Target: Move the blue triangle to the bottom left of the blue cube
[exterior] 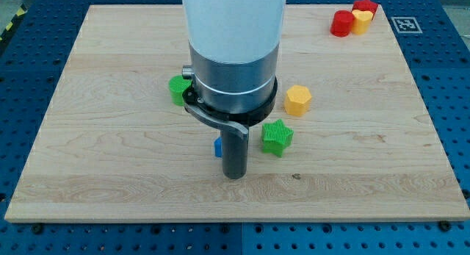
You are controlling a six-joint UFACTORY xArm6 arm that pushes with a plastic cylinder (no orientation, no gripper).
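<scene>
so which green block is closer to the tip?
The green star, just right of my tip. The other green block sits farther off, half hidden behind the arm.

A robot arm (233, 20) with a smooth white cylindrical casing, widening into a silver-grey metal collar ringed by a black band. A grey metal bracket curves beneath it, holding a short dark grey rod that ends at my tip (233, 177)

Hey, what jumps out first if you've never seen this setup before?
The big white and silver arm fills the centre, its dark rod ending at my tip, with a sliver of a blue block peeking out at the rod's left. A red and yellow cluster sits at the board's top right.
</scene>
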